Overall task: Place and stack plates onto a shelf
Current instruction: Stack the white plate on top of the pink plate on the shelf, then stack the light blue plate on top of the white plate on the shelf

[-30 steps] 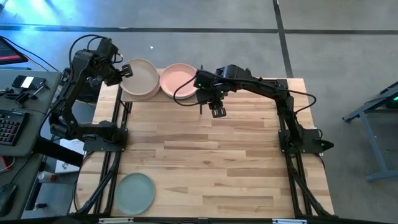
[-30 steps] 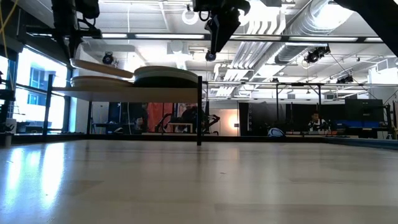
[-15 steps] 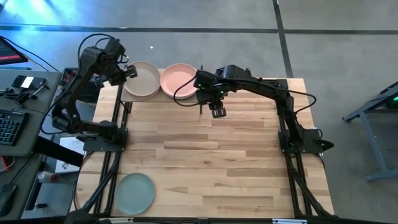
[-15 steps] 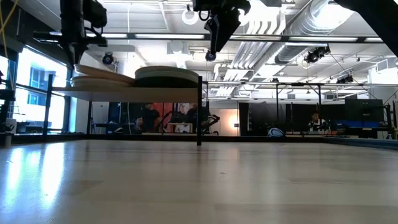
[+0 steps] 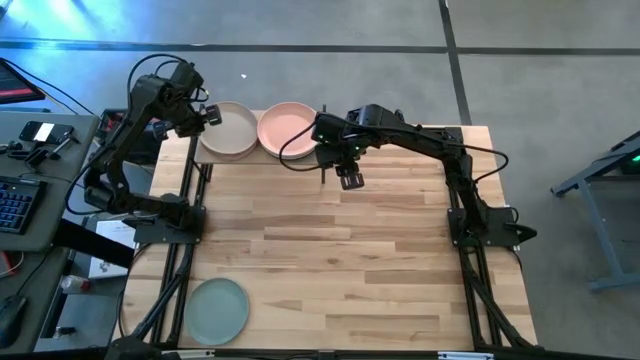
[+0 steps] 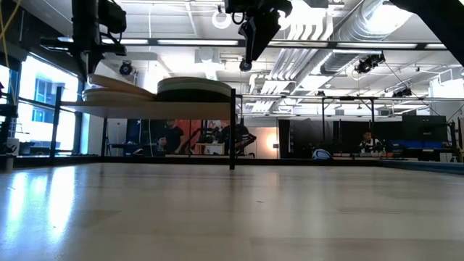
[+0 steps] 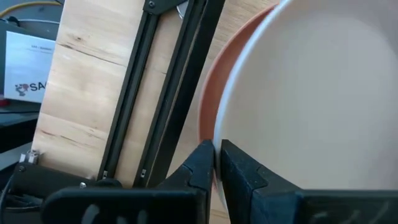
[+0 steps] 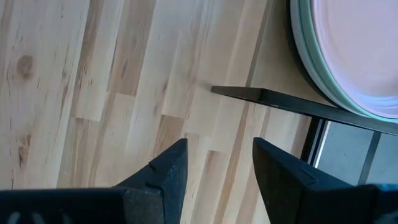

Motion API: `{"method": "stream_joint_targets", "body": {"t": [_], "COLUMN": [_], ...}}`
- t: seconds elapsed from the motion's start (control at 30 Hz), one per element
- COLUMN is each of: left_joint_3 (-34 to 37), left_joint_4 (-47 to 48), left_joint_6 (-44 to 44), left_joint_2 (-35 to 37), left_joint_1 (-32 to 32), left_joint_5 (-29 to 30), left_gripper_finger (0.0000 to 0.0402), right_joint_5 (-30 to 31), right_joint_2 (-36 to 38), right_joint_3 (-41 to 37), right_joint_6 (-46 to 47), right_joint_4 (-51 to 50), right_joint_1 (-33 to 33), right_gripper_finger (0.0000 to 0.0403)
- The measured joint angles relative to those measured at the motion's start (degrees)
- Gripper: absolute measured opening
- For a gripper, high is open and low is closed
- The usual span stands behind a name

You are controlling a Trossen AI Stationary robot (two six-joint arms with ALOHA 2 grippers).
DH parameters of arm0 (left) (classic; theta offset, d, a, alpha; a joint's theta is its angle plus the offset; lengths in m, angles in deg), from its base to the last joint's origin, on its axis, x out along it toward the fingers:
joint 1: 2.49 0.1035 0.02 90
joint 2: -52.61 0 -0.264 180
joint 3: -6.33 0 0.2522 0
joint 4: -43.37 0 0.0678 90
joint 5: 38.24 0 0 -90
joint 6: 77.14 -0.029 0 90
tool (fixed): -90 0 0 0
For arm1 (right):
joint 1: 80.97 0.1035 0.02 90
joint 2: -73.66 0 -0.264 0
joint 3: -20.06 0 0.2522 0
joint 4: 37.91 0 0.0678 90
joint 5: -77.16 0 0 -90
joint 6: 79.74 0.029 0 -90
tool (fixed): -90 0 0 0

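Observation:
The shelf (image 6: 159,107) stands at the table's far edge with two plate stacks on its pale board. The left gripper (image 5: 207,113) is shut on a beige-grey plate (image 5: 228,130) on top of the left stack, above a terracotta plate (image 7: 214,74). A pink plate (image 5: 287,128) tops the right stack, over a pale green and a black one (image 8: 298,46). The right gripper (image 5: 350,178) hangs open above the table, just near of the shelf's right upright (image 8: 292,101). A sage green plate (image 5: 217,310) lies flat on the table's near left corner. My left gripper pinches the beige-grey plate's rim (image 7: 222,124) on its left side between both fingers (image 7: 202,163), coming from the table's left and slanting down. The plate is tilted: its held edge (image 6: 93,75) is raised, and its right edge (image 6: 152,90) rests on the stack.
Most of the striped tabletop (image 5: 340,260) between the shelf and the sage green plate is free. Black frame rails (image 7: 155,93) run along the table's left edge under the left arm. A desk with a keyboard (image 5: 15,205) stands left of the table.
The left gripper has come down toward the shelf, still shut on the beige-grey plate. The plate, held tilted above the left stack, already had its right edge down on that stack a second ago.

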Motion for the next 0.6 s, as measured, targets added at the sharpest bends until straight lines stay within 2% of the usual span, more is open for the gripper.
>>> {"method": "stream_joint_targets", "body": {"t": [0.4, 0.6], "left_joint_3": [0.0, 0.0], "left_joint_4": [1.9, 3.8], "left_joint_6": [-3.5, -6.3], "left_joint_2": [0.0, 0.0], "left_joint_1": [0.0, 0.0], "left_joint_5": [-0.6, -6.8], "left_gripper_finger": [0.0056, 0.0059], "right_joint_5": [0.0, -1.4], "right_joint_2": [0.0, 0.0], "right_joint_3": [0.0, 0.0], "right_joint_6": [0.0, 0.0], "right_joint_4": [0.0, 0.0], "right_joint_1": [0.0, 0.0], "right_gripper_finger": [0.0156, 0.0156]}}
